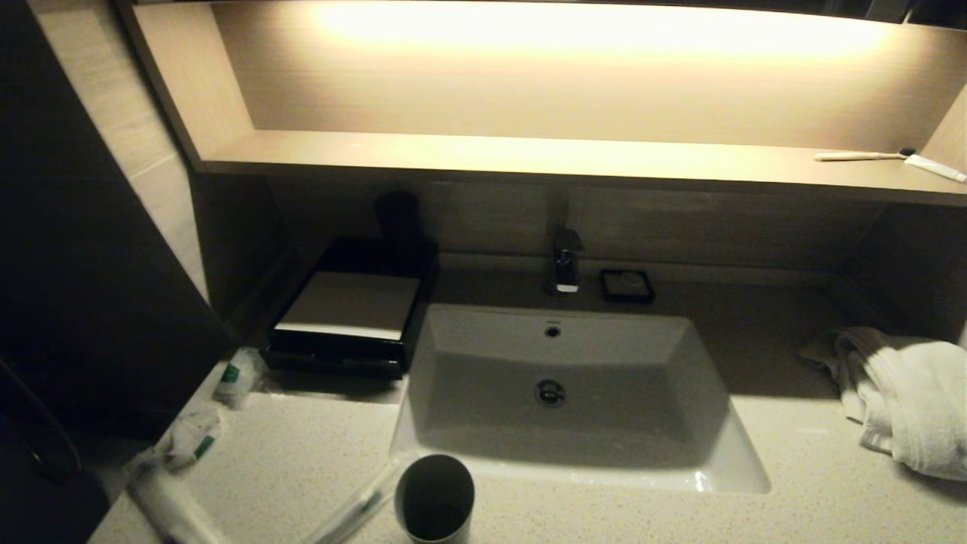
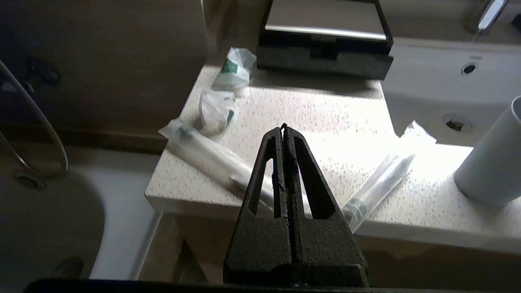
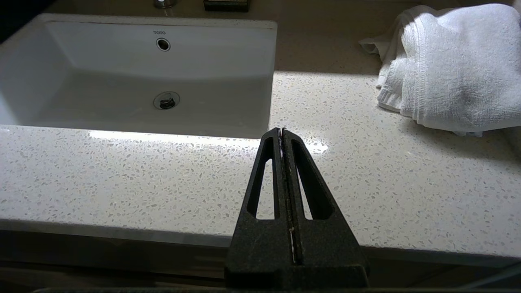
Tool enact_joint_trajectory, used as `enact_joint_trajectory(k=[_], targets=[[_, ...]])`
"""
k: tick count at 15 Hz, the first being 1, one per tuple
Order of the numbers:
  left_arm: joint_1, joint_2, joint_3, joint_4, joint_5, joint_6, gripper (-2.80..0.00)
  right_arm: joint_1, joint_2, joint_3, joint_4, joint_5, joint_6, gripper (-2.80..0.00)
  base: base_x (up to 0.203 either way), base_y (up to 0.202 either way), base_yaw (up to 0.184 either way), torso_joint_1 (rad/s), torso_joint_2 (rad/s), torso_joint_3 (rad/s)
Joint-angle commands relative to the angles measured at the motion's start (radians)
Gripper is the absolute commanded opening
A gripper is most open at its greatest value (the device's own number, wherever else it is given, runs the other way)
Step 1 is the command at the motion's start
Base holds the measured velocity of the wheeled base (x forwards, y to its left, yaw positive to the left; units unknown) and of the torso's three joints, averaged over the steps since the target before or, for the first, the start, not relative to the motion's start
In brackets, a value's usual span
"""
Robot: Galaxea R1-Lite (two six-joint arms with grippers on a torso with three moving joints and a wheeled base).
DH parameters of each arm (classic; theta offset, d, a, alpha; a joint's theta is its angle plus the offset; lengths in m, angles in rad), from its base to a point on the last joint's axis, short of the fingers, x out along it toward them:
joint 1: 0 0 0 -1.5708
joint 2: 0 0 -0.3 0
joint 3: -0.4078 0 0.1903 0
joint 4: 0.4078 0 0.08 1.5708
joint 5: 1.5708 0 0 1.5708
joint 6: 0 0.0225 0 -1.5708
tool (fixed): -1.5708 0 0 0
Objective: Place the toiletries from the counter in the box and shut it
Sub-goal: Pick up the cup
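- Both grippers have their fingers pressed together with nothing between them: the left gripper (image 2: pixel 284 127) hangs off the counter's front edge, the right gripper (image 3: pixel 281 130) likewise before bare stone.
- Toiletries lie ahead of the left fingers: a long clear-wrapped toothbrush (image 2: pixel 378 179) just to one side of the tips, a white tube (image 2: pixel 211 156) partly behind the fingers on the other side, and two small sachets (image 2: pixel 217 112) (image 2: pixel 234 69) farther out toward the box.
- Beyond the sachets stands the box (image 2: pixel 325 61), black with a pale top panel; its front drawer looks pushed in, though the seam is dark.
- All of this rests on the counter (image 2: pixel 309 118); nothing is in the box as far as can be seen.
- Ahead of the right fingers are only the sink (image 3: pixel 122 69) and, off to the side, a folded towel (image 3: pixel 452 69).
- Risks, as a judgement: the tube sits near the counter's corner edge, so a glancing approach could roll it off; the crinkly wrap on the toothbrush may slip from a pinch; the cup (image 2: pixel 494 162) beside it could be knocked over; the drawer must be opened first.
- From the head camera neither arm shows, and the tube and toothbrush are cut off at the frame's lower edge; printing on the sachets is unreadable.
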Motion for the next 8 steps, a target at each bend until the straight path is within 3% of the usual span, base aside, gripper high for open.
enact_joint_trajectory(k=[1, 4, 8], targets=[[0.000, 0.001, -0.001, -0.018, 0.004, 0.002, -2.80, 0.000, 0.000, 0.000, 0.000, 0.000, 0.000, -2.80, 0.000, 0.000, 0.000, 0.000, 0.00, 0.000], [0.000, 0.001, -0.063, -0.044, 0.004, 0.018, -2.80, 0.000, 0.000, 0.000, 0.000, 0.000, 0.000, -2.80, 0.000, 0.000, 0.000, 0.000, 0.00, 0.000], [0.000, 0.001, -0.257, 0.014, 0.001, 0.019, -2.80, 0.000, 0.000, 0.000, 0.000, 0.000, 0.000, -2.80, 0.000, 0.000, 0.000, 0.000, 0.00, 0.000]])
